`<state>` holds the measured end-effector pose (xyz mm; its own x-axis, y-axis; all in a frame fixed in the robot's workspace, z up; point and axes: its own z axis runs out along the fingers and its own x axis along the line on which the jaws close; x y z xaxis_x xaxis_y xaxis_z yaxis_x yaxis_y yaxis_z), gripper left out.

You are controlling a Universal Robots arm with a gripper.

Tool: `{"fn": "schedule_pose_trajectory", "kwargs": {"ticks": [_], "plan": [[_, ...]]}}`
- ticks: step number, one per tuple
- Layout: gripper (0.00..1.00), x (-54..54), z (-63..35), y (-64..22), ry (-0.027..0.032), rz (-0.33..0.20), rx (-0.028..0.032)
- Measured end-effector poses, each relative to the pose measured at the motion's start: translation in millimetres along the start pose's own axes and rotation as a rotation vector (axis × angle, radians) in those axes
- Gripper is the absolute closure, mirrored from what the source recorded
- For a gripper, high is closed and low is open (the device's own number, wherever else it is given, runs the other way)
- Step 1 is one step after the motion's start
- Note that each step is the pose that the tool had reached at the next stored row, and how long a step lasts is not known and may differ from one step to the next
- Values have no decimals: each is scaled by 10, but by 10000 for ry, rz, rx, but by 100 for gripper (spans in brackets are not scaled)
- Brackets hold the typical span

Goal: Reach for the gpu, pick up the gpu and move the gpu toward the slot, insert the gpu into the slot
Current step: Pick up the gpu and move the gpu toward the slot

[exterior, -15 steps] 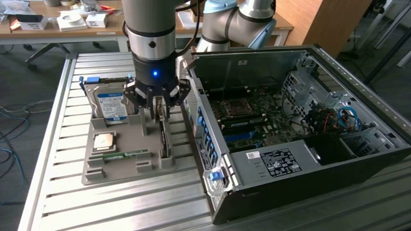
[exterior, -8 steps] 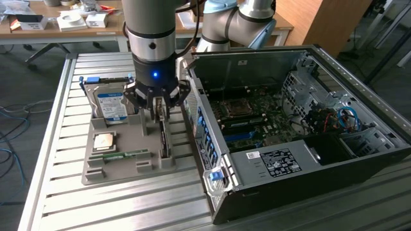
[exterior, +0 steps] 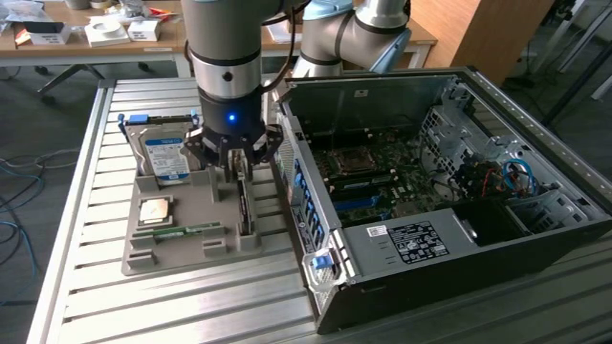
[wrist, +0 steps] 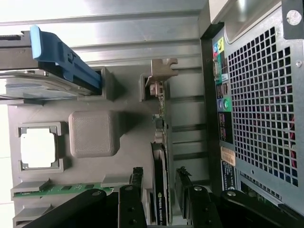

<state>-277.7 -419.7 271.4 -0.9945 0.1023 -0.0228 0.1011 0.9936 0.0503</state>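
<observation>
Silver slats of the table (exterior: 191,308) are seen nearest. On them a grey tray (exterior: 201,208) is laid. At its near end a green memory stick (exterior: 182,232) is kept, and 1 square chip (exterior: 156,210) is set just behind it. The gpu (exterior: 245,208) is stood on its edge in the tray, on the exterior view's right side. The gripper (exterior: 239,161) is held part open over it, its 2 fingers (wrist: 137,183) on either side, nothing grabbed. Farther back a hard drive (exterior: 165,156) is stood. On the exterior view's right an open computer case (exterior: 402,240) is placed.
</observation>
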Motion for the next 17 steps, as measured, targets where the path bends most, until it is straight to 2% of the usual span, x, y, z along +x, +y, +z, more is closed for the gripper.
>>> {"fn": "schedule_pose_trajectory", "kwargs": {"ticks": [10, 17], "plan": [[58, 3, 138, -7, 0, 0, 0], [58, -8, 150, -16, 1, 0, 0]]}}
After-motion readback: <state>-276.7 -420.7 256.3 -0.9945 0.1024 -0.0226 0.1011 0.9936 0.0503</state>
